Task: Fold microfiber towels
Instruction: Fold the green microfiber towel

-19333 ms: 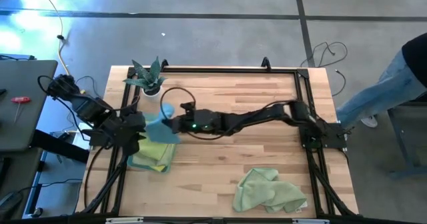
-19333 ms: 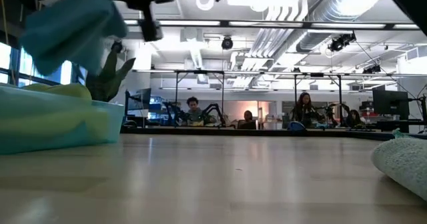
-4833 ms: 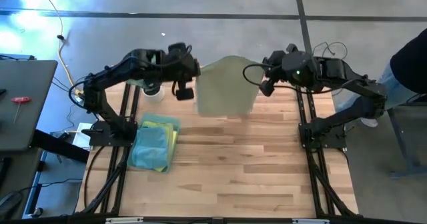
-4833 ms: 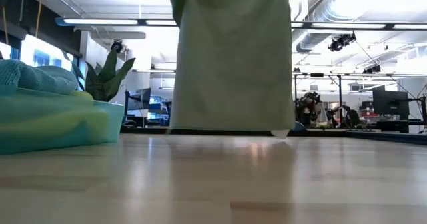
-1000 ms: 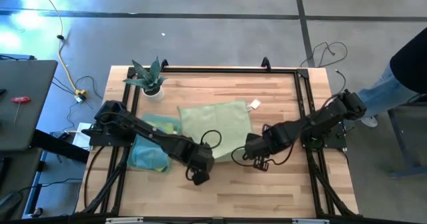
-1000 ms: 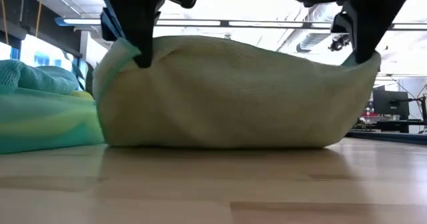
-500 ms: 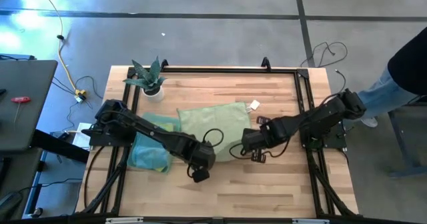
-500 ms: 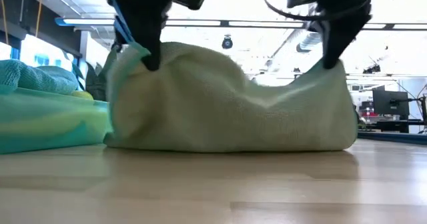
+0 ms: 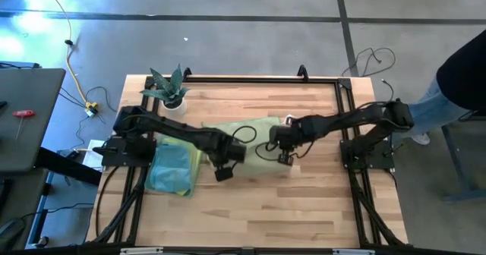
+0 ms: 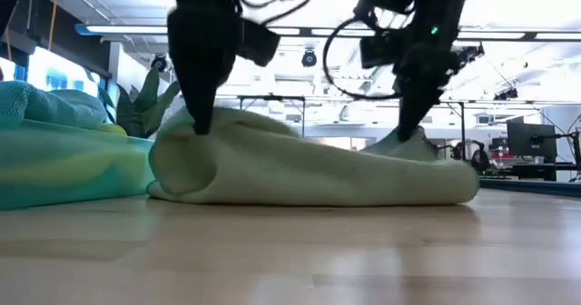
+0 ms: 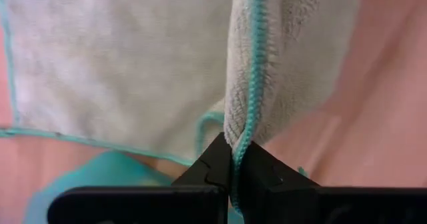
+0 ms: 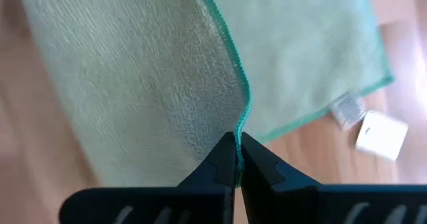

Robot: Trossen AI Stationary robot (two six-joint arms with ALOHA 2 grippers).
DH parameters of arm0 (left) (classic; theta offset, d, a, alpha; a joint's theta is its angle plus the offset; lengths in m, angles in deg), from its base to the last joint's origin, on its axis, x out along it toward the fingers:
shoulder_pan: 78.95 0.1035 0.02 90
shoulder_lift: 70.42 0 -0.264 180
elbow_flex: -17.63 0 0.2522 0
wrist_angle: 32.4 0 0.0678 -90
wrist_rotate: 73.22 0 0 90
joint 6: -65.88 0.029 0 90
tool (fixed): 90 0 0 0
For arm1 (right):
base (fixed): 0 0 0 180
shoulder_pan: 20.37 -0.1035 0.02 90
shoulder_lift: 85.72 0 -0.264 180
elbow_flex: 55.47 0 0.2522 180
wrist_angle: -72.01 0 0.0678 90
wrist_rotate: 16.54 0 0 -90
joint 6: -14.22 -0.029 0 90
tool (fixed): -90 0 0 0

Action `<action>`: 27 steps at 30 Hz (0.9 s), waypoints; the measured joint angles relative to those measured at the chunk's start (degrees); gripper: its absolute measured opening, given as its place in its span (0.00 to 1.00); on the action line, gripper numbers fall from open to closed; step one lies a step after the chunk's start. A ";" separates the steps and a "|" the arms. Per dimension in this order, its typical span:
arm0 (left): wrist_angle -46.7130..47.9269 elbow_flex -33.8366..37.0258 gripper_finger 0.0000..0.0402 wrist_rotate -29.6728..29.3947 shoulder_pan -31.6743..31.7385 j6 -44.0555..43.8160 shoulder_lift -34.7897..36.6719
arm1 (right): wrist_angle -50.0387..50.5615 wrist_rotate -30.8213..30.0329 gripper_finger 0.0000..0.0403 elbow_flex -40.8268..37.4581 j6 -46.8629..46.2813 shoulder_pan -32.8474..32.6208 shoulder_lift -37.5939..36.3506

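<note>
A pale green microfiber towel [image 9: 247,133] with teal stitching lies mid-table, doubled over itself, its rounded fold [image 10: 182,173] resting on the wood. My left gripper [image 10: 201,123] is shut on the towel's raised edge at the left end. My right gripper [image 10: 402,132] is shut on the same edge at the right end. Both stand just above the lower layer. Other towels, teal over yellow, lie stacked [image 9: 175,168] at the table's left. My left gripper pinches the towel's teal-stitched edge [image 11: 248,134] between its two fingers, from above, pointing down. The cloth curls down from the fingers onto the layer lying on the table. My right gripper pinches the teal-stitched edge [image 12: 241,121] between its fingers, slanting down from above. The held layer droops slack onto the lower layer.
A small potted plant [image 9: 168,88] stands at the far left corner. A white tag [image 12: 380,134] lies on the wood by the towel's far right corner. Black frame rails [image 9: 345,111] run along the table's sides. Bare wood spans the near half.
Both grippers have gone toward the table's far edge and down a little, carrying the towel's near edge over the part that lies flat. The tall bulge of cloth has flattened into a low fold; the far part has stayed in place. Both grippers stay shut.
</note>
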 joint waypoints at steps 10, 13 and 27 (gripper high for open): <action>-3.69 4.87 0.01 -0.86 10.02 9.46 0.00 | -8.42 0.43 0.00 -1.67 8.28 11.24 0.00; -5.04 6.41 0.01 -1.25 12.84 13.04 0.00 | -8.75 0.83 0.00 -1.65 9.61 14.33 0.21; -9.78 8.62 0.01 -0.24 20.11 20.51 -0.07 | -16.00 5.45 0.00 -2.11 11.18 20.21 5.83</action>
